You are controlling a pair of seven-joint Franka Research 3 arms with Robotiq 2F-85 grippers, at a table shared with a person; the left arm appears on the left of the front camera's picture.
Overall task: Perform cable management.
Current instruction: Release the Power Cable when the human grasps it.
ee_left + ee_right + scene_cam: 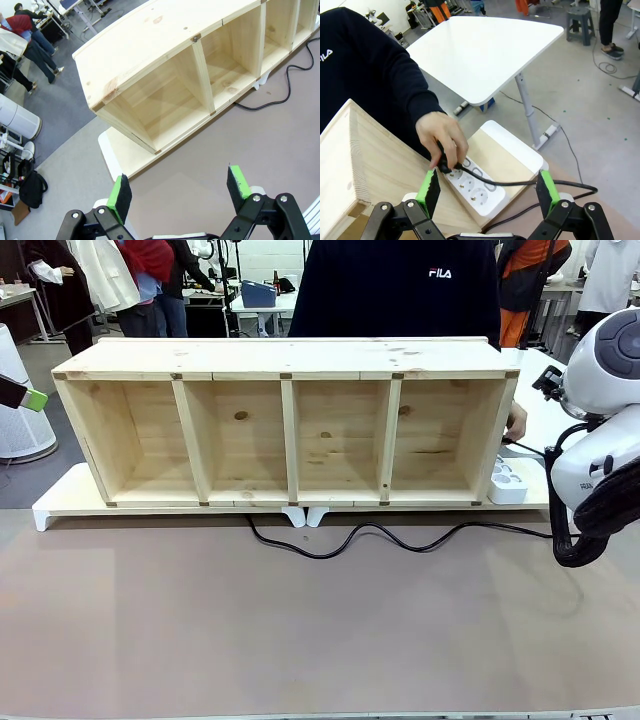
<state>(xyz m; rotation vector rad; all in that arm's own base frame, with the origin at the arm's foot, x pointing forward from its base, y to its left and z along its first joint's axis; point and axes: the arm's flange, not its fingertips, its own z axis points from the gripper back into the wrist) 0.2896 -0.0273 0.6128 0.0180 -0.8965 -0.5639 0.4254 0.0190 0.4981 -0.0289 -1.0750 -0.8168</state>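
front view: you look across the brown tabletop at a long pale pine shelf unit with four open compartments, lying on its side on a flat white-edged board. behind it stands a person in a dark navy sweatshirt. the long, thin, glossy black cable emerges from under the shelf's front edge near the middle, snakes rightward over the tabletop in loose waves, and passes near your right arm's white casing at the picture's right edge. a white multi-socket power strip sits on the board just beside the shelf's right end. a green pad of your left gripper shows at the far left edge, well apart from the shelf.

left wrist view: your left gripper hangs above the tabletop with its jaws spread wide and nothing between them. the shelf's left end lies ahead, and the cable curves over the table at upper right.

right wrist view: your right gripper has its jaws spread wide, holding nothing. beyond them the person's hand grips the cable's plug at the power strip; whether the plug is seated you cannot tell. the cable runs from the hand across the strip toward the right.
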